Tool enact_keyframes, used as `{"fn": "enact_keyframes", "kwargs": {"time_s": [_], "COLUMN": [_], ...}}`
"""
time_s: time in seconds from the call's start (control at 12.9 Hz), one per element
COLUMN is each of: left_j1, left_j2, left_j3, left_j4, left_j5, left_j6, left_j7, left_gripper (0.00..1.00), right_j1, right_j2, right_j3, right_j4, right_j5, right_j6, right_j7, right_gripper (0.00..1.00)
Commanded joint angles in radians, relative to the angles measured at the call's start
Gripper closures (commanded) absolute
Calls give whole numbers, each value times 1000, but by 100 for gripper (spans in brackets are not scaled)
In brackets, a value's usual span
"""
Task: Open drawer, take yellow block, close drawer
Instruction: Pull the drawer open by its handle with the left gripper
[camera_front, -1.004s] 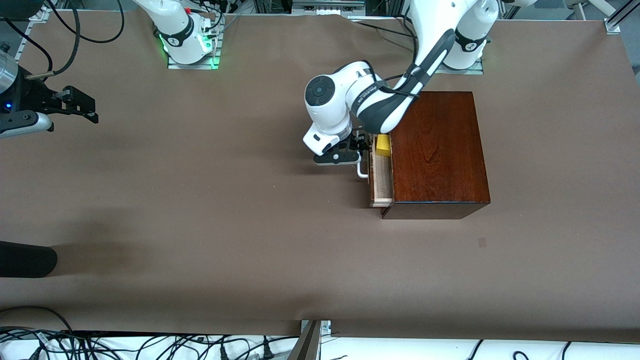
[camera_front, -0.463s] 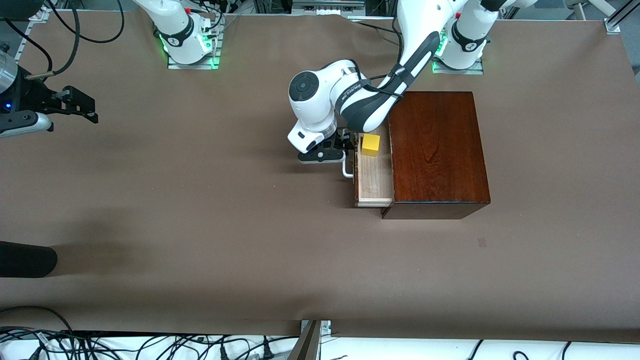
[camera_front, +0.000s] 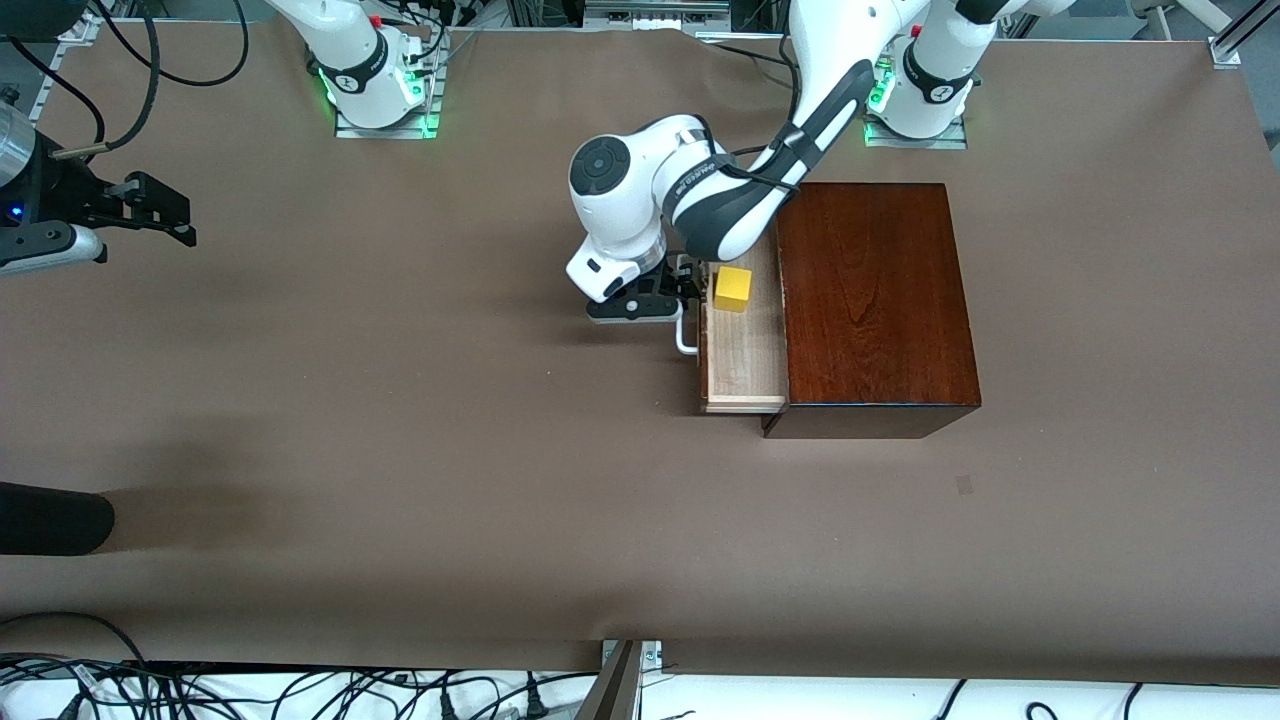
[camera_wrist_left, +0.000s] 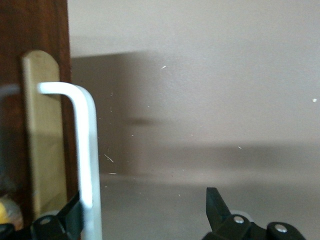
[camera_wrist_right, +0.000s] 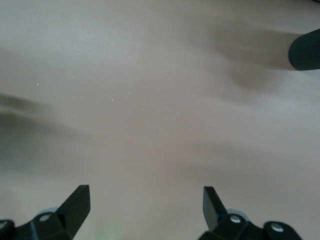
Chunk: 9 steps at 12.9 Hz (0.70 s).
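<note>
Left fingers (camera_wrist_left: 75, 220) spread, one against drawer (camera_front: 745, 350) handle (camera_wrist_left: 82, 150), right fingers (camera_wrist_right: 75, 202) spread over bare table (camera_front: 400, 400)

Your left arm reaches from its base and bends down low, its left pincer (camera_front: 678, 300) pointing down with fingers (camera_wrist_left: 217, 202) spread wide apart. Your right arm waits at its end of the tabletop, the right pincer (camera_wrist_right: 145, 207) hanging with fingers parted too.
</note>
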Motion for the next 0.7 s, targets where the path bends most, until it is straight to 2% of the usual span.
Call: {"fn": "enact_keyframes", "kwargs": {"time_s": [0.0,0.15,0.39,0.62], "left_j1": [-12,-20,-6,111], "left_j2": [26,20,-61,-177], "left_j3": [-16,-18,-7,-14], "left_j4": [93,136,168,167], "left_j5": [48,51,50,33], "left_j6": [-86,-171,-301,-384], "left_j7": [10,11,87,280], "left_gripper": [0,0,0,0], "right_j1": [-16,-16,-16,-14], "right_j2": [6,6,6,8], "right_j3": [10,10,10,12], "right_j4": [20,20,20,21], "right_j5": [8,8,8,8], "right_j6": [-21,-21,-16,-5], "right_j7": [8,8,8,8], "right_gripper": [0,0,0,0]}}
